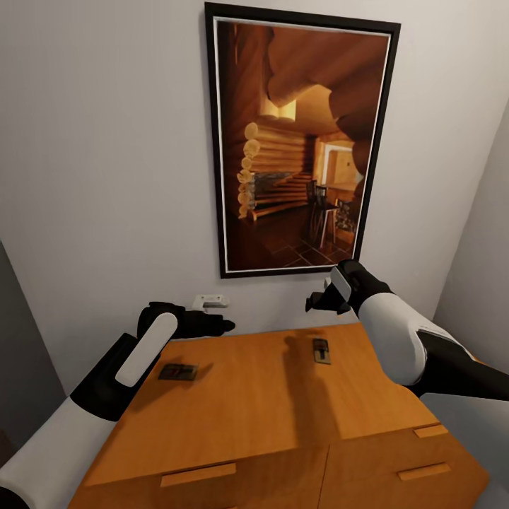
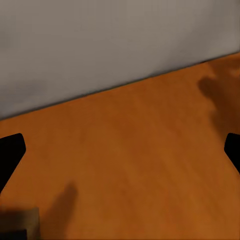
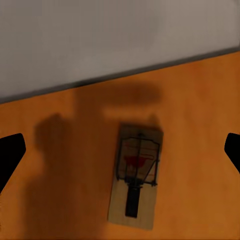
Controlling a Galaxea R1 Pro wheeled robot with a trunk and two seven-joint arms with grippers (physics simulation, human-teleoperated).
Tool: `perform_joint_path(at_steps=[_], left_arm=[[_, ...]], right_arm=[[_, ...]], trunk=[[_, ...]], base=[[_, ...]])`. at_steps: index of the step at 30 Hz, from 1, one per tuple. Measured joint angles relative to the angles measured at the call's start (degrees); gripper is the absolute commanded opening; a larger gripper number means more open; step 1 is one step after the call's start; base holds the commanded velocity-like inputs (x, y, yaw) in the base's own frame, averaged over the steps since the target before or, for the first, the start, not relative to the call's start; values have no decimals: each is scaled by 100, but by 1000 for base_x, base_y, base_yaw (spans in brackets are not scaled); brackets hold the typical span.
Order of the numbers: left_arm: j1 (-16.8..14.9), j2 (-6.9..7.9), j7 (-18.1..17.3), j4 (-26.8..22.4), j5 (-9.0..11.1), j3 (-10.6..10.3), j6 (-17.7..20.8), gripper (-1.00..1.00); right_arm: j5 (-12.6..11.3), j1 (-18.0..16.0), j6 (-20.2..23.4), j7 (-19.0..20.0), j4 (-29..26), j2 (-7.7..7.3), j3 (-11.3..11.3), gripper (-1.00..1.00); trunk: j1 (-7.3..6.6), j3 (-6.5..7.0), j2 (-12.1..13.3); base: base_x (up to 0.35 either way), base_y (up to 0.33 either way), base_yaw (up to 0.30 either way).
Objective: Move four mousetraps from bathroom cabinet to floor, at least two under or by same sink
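Note:
Two mousetraps lie flat on top of the orange-brown cabinet [image 1: 240, 403]. One mousetrap [image 1: 177, 370] rests near the cabinet's left side, just below my left forearm; its corner [image 2: 20, 222] shows in the left wrist view. My left gripper [image 1: 212, 326] [image 2: 120, 150] hovers open over bare wood past that trap, close to the wall. The other mousetrap [image 1: 322, 350] [image 3: 135, 175] lies near the back right. My right gripper [image 1: 322, 300] [image 3: 120, 152] hangs open above it, empty, with its shadow falling on the wood beside the trap.
A large framed picture [image 1: 300, 141] of a log cabin interior hangs on the grey wall behind the cabinet. The small white camera on my left wrist shows just above the cabinet's back edge. Drawer fronts with bar handles [image 1: 198, 475] face me. A side wall [image 1: 481, 268] closes in at right.

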Motion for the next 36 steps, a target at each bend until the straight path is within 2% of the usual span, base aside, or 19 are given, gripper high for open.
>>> perform_joint_path(at_steps=[16, 26, 32, 36], left_arm=[[0, 0, 0, 1, -1, -9, 0, 100], [0, 0, 0, 0, 0, -4, 0, 100], [0, 0, 0, 0, 2, -4, 0, 100], [0, 1, 0, 0, 11, -3, 0, 100]], right_arm=[[5, 0, -8, 50, 7, -64, -145, 100], [-2, 0, -9, 120, 59, -208, -166, 100], [-18, 0, -16, 334, 169, -336, -174, 100], [-27, 0, -44, 522, 246, -479, -164, 100]], trunk=[[0, 0, 0], [0, 0, 0], [0, 0, 0], [0, 0, 0]], base=[[7, 0, 0], [0, 0, 0], [0, 0, 0], [0, 0, 0]])
